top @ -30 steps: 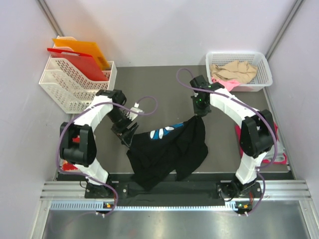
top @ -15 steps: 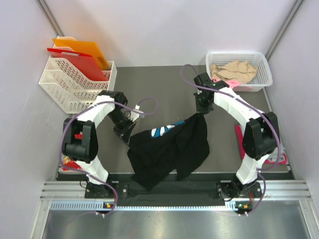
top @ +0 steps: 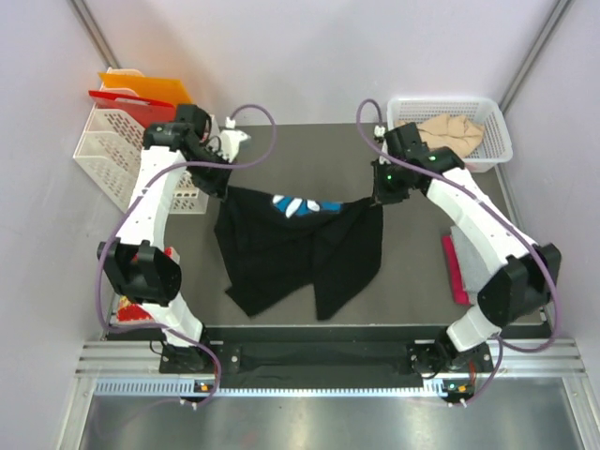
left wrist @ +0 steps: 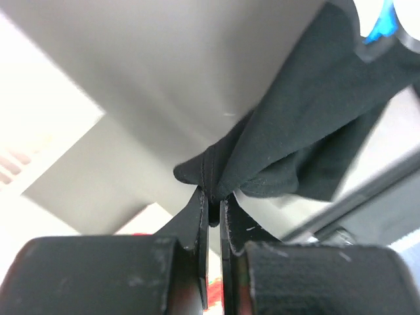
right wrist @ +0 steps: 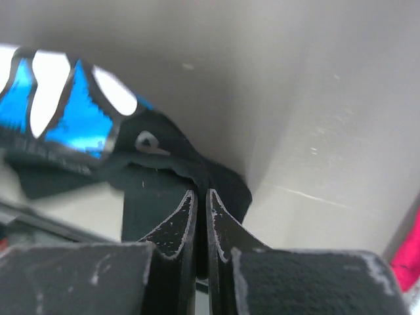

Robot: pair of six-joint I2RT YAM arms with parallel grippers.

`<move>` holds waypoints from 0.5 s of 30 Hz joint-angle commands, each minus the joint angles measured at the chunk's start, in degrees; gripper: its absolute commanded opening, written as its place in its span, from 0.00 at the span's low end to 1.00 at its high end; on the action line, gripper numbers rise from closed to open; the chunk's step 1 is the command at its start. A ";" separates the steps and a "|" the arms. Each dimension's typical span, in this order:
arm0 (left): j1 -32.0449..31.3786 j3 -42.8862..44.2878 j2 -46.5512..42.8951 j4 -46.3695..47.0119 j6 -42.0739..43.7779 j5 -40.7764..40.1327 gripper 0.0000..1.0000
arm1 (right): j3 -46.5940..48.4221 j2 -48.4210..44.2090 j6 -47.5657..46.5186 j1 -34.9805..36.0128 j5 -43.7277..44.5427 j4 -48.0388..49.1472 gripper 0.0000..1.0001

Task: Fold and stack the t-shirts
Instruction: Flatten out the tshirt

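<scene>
While the black shirt hangs between the two arms, left jaws: closed tight on a bunched corner of the black shirt (top: 291, 253), with cloth pinched between the tips.
Right jaws: closed tight too, nipping the shirt's opposite top edge just beside the white-and-blue print (top: 302, 203).
Shirt: stretched along its top edge between the two grips, above the middle of the counter (top: 281, 150). The rest trails toward the near edge in two uneven flaps, creased and not flat.
Basket: white, at the far right corner (top: 497, 141), holding a crumpled beige shirt (top: 448, 133). Whether others lie under it I cannot tell.
Far left corner: a white file rack (top: 103, 155) with red and orange folders (top: 141, 89), apart from the work.
Done: a grey and a red shirt, folded and stacked at the right edge of the counter.
To do: lay the black shirt flat, fold it, then take each shirt from the basket in turn. By my judgement the task is already partly done.
</scene>
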 commanded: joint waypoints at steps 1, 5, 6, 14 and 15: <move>0.55 5.42 -5.24 -8.99 -0.95 -7.62 0.00 | 3.90 -8.94 -0.80 -0.15 -7.66 -0.74 0.00; 0.55 3.59 -10.85 -8.99 -0.69 -11.66 0.00 | 3.20 -13.61 0.69 2.66 -9.96 -3.45 0.00; 0.55 2.97 -12.00 -8.99 -0.34 -12.28 0.00 | 3.11 -14.66 0.96 3.45 -9.96 -3.99 0.00; 0.55 4.80 -24.57 -9.08 2.03 -19.32 0.00 | 3.45 -24.42 3.94 12.32 -13.99 -9.26 0.00; 0.63 6.12 -25.71 -9.08 2.21 -19.93 0.00 | 3.90 -24.95 4.21 12.86 -14.87 -10.40 0.00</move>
